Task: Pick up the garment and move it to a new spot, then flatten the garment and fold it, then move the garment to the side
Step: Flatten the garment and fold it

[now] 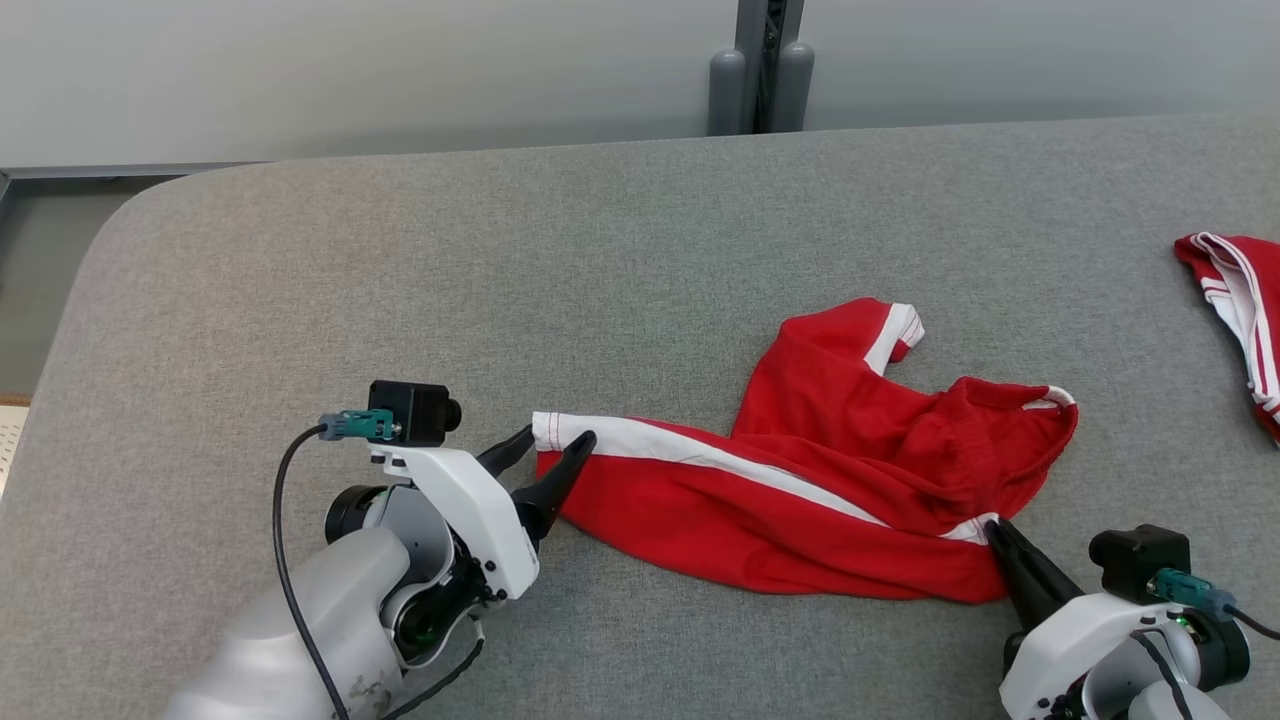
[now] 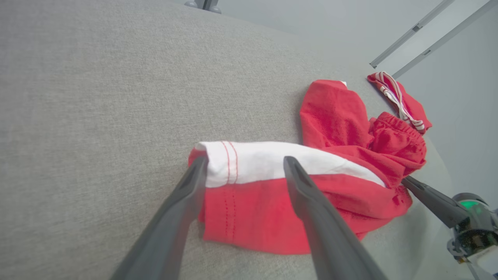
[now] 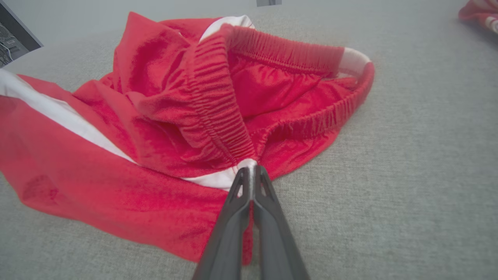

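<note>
As it lies crumpled, garment (image 1: 800, 520) red — white-striped.

No text, label, brand, number or sign can be read on the garment (image 1: 720, 530) or on anything else in view.
</note>
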Available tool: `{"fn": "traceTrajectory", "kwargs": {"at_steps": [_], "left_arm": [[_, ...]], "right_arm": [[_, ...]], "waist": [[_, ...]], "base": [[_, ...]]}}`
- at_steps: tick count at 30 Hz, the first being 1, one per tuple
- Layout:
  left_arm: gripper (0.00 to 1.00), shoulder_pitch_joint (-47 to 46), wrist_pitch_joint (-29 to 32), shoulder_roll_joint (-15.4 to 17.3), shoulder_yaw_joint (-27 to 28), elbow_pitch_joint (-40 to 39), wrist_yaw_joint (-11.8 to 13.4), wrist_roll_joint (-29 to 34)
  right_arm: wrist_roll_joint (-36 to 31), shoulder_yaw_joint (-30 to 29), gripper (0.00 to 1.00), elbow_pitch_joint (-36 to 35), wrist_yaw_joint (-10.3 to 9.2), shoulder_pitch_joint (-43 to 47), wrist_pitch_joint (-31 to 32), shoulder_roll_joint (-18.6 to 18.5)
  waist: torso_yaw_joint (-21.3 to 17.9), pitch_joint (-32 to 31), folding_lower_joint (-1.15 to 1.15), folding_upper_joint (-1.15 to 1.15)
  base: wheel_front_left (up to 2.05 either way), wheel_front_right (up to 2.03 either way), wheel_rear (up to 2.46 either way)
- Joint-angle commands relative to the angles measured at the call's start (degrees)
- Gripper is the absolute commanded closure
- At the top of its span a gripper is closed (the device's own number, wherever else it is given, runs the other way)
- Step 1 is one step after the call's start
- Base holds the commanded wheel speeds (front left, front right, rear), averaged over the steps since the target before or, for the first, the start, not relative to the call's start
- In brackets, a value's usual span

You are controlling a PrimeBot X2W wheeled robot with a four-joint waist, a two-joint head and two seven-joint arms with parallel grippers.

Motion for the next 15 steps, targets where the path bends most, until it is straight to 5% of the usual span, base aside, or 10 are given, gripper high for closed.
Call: {"fn": "traceTrajectory", "kwargs": {"at_steps": [1, 6, 7, 8, 9, 15], "left_arm": [[0.00, -1.23, -0.34, 0.45, -0.34, -0.19, -0.24, -0.75], [0.00, -1.55, -1.00, 1.41, -2.14, -1.88, -0.24, -2.60], [0.31, -1.68, -0.97, 1.59, -2.52, -2.25, -0.24, -3.06], [0.77, -1.80, -0.89, 1.70, -2.89, -2.59, -0.24, -3.43], [1.00, -2.01, -0.96, 1.87, -3.23, -2.76, -0.24, -3.77], [1.00, -2.44, -2.20, 2.60, -5.00, -2.67, -0.24, -5.23]], "right_arm": [[-0.40, -0.05, 1.00, 0.21, -0.02, -0.63, -0.31, -0.12], [-0.75, 0.06, 1.00, 0.07, -0.02, -0.99, -0.33, 0.16], [-0.68, 0.04, 1.00, 0.05, -0.02, -1.03, -0.33, 0.16], [-0.70, 0.04, 1.00, 0.07, -0.02, -1.03, -0.36, 0.13], [-0.74, 0.04, 1.00, 0.11, -0.02, -1.04, -0.38, 0.09], [-0.89, -0.14, 1.00, 0.28, -0.02, -1.19, -0.28, 0.15]], "waist": [[0.04, -0.02, 0.00, 0.00], [-0.03, 0.24, 0.00, 0.00], [-0.06, 0.31, 0.00, 0.00], [-0.08, 0.38, 0.00, 0.00], [-0.10, 0.44, 0.00, 0.00], [-0.16, 0.36, 0.00, 0.00]], "base": [[0.00, 0.00, 0.00], [0.00, 0.00, 0.00], [0.00, 0.00, 0.00], [0.00, 0.00, 0.00], [0.00, 0.00, 0.00], [0.00, 0.00, 0.00]]}}
